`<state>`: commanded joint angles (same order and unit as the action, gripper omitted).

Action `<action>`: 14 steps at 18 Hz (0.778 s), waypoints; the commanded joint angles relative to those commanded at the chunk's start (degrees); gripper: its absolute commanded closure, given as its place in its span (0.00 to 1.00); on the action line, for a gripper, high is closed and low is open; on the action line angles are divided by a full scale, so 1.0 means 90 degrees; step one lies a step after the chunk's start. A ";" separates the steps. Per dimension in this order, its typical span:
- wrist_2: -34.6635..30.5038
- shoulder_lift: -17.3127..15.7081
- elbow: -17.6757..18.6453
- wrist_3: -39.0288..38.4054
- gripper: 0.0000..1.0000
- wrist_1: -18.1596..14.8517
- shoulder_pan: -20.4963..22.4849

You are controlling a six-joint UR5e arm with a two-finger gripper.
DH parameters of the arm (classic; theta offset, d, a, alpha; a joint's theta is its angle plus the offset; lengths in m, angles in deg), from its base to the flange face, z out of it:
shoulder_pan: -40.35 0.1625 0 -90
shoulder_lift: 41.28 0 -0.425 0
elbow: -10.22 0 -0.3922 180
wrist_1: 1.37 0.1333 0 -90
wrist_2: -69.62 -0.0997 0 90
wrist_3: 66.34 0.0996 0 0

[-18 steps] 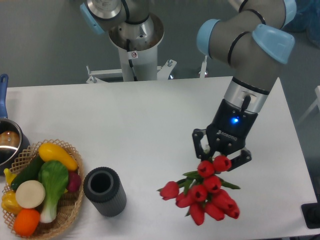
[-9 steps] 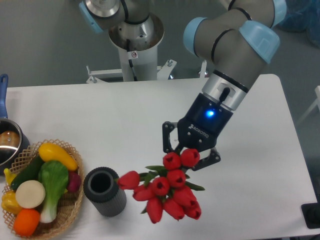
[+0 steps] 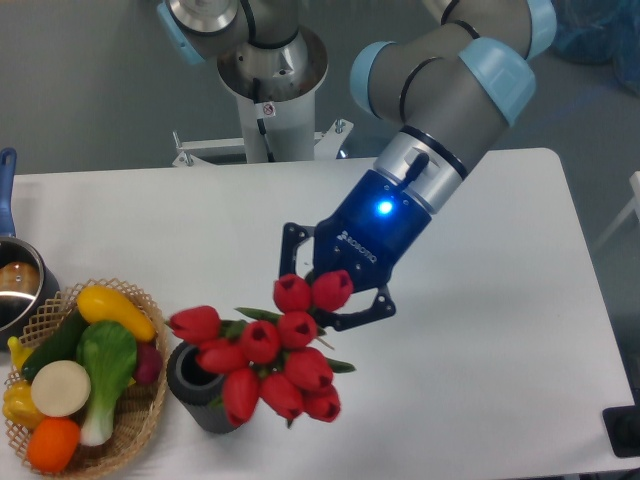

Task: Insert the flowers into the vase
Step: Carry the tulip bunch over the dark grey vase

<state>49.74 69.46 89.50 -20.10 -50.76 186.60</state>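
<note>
The flowers (image 3: 265,350), a bunch of red tulip buds with green leaves, hang from my gripper (image 3: 325,295), which is shut on them near the top of the bunch. The buds spread down and to the left, and several of them overlap the vase (image 3: 200,395). That vase is a dark grey ribbed cylinder standing near the table's front edge, and the blooms cover much of its opening. I cannot tell whether the stems are inside it. The arm reaches in from the upper right.
A wicker basket (image 3: 140,415) with toy vegetables and fruits stands right beside the vase on its left. A dark pot (image 3: 18,285) with a blue handle sits at the left edge. The robot base (image 3: 268,80) rises behind the white table (image 3: 500,350).
My gripper has carried the flowers leftward across the table, from right of centre to over the vase. The buds now overlap the vase's rim.
</note>
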 joint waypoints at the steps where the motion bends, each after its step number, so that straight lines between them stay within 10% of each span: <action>1: 0.0127 0.0000 0.0000 0.0000 0.93 0.0010 0.0000; 14: 0.0549 0.0381 -0.0215 0.0088 0.92 0.0283 -0.0420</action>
<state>54.68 72.89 87.56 -19.31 -48.21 182.83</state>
